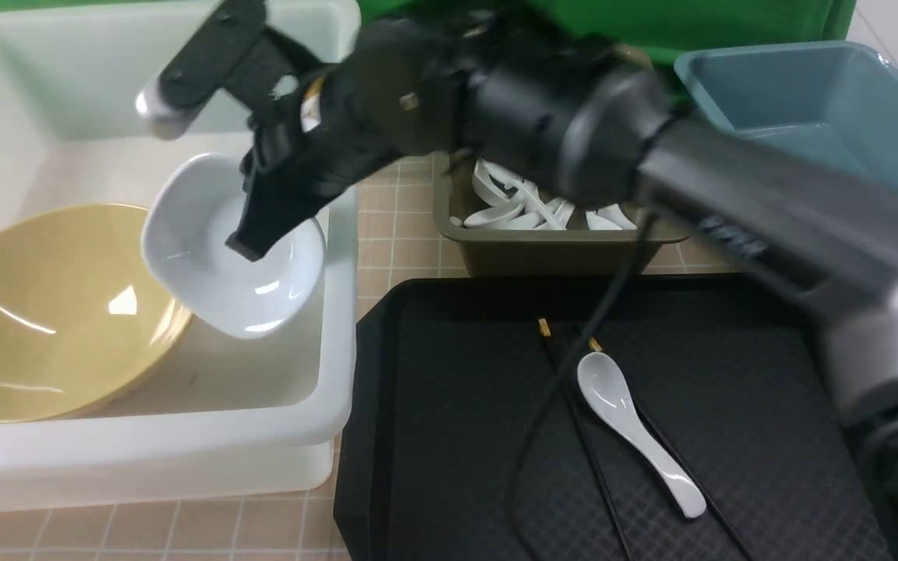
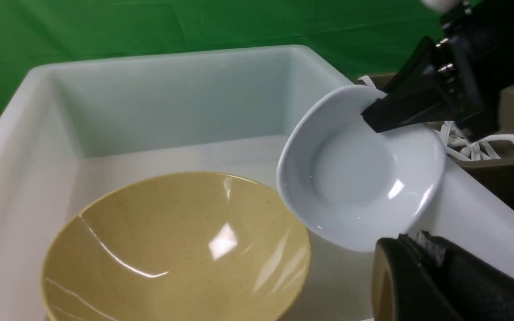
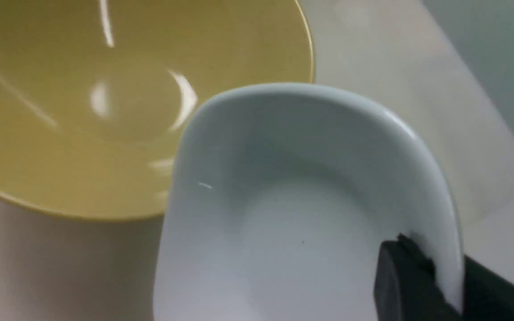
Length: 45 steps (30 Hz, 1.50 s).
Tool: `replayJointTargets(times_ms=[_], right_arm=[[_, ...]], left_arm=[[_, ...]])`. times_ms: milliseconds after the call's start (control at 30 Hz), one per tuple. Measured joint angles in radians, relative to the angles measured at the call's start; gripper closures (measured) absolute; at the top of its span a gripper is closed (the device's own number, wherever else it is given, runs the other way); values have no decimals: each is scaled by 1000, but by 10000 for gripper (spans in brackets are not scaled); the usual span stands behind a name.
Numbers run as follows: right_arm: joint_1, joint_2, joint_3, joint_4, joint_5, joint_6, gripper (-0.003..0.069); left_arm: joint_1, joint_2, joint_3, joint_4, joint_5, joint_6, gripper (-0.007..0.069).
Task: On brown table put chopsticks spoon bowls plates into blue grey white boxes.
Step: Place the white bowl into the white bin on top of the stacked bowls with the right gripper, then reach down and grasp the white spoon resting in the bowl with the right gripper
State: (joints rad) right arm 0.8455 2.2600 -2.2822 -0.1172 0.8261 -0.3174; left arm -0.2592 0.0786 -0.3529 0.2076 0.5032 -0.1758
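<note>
Bench point(image 1: 207, 526): tan-beige, small squares, pale grid lines. Big tub point(image 1: 338, 327): translucent white, faint greenish cast on its inner walls. Large bowl point(image 1: 51, 312): mustard yellow, paler rim line, white glints. Small bowl point(image 1: 262, 288): glossy white, cool bluish tinge, bright highlights. Second tub point(image 1: 558, 253): olive grey-brown; spoons in it point(image 1: 507, 212) plain white. Third tub point(image 1: 792, 93): dusty blue, lighter along the rim. Tray point(image 1: 480, 436): black, floor textured in a fine diamond pattern. Chopsticks point(image 1: 591, 460): black, gold band near one end. Spoon on the tray point(image 1: 636, 428): glossy white. Backdrop point(image 2: 118, 26): saturated green. Right arm point(image 1: 761, 195): black and dark grey. Both jaws: black.
</note>
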Motion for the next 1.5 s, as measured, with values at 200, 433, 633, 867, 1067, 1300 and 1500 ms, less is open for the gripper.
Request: replayJointTargets(times_ms=[200,433,633,867,1067,1300,1500], right_arm=[[42,97,-169,-144,114,35,588],[80,125,-177,-120,162,44,588],[81,137,-177,-59,174,52,586],[85,147,-177,-25,136,64,432],[82,85,-175,-22,148,89,167],[-33,-266,-140,-59,215,111,167],[-304,-539,133,-168,269,120,352]], left_arm=[[0,0,0,0,0,0,623],[0,0,0,0,0,0,623],[0,0,0,0,0,0,623],[0,0,0,0,0,1,623],[0,0,0,-1,0,1,623],[0,55,0,-42,13,-50,623],[0,108,0,-56,19,-52,623]])
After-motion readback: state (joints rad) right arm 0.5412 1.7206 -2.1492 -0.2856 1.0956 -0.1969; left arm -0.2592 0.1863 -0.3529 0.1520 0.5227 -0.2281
